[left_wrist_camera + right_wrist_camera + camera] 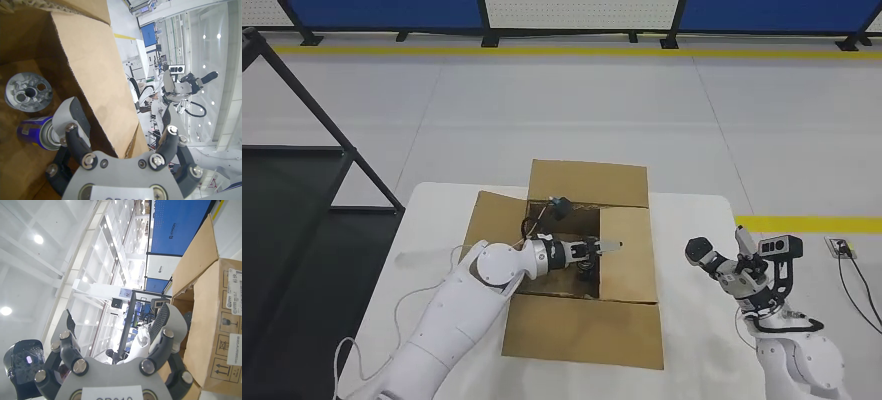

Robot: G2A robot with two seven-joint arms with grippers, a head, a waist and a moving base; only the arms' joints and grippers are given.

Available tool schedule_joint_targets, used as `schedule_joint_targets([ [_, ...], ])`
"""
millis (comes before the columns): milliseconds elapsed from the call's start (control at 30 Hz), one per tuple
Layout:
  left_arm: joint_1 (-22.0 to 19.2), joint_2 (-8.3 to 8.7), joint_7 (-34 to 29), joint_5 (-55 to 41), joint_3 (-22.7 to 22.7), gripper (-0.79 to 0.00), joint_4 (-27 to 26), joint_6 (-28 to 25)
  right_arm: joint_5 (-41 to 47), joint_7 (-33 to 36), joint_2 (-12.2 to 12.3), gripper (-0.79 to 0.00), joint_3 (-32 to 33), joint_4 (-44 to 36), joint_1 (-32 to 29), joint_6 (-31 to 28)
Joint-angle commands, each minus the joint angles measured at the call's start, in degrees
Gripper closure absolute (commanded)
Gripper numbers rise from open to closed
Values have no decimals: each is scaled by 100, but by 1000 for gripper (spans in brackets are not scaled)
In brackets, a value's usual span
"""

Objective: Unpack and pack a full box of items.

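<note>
My left claw point(121, 108) gapes wide astride the box flap point(94, 75), one finger just beside the blue can point(34, 132) inside, lower left of the wrist view: rigid, slick, likely light, so I'd pinch across its barrel

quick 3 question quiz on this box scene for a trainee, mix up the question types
1. Which arm's claw has a finger inside the cardboard box? A. left B. right C. neither
2. Fill in the blank: near the grey spool in the box is a ____ can.
3. True or false: the right claw is shut on the can.

Key
1. A. The left claw is open, with one finger inside the box and a box flap between its fingers.
2. blue
3. False. It is open and empty, held up beside the box.
</note>
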Motion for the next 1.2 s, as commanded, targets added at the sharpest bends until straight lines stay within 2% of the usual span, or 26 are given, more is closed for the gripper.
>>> schedule_joint_targets([
  [0, -38, -54, -7, -94, 35, -785, 108, -77, -40, 24, 12, -785, -9, 32, 17, 17],
  [200, -119, -146, -59, -290, 27, -785, 309, -300, -224, 21, 41, -785, -99, 80, 94, 65],
  [433, -154, -138, -269, -352, -115, -785, 225, -462, -772, 96, 86, -785, -282, 51, 147, 134],
  [633, -62, -101, -341, -453, -291, -785, -34, -507, -845, 142, 113, -785, -365, -7, 142, 112],
  [1000, 59, -109, -129, -269, -370, -785, -817, -366, -445, 1046, 215, -785, -173, -218, -172, -218],
  [1167, 40, -160, -24, -89, -265, -785, -1205, -178, 83, 1440, 247, -785, -57, -289, -382, -408],
])
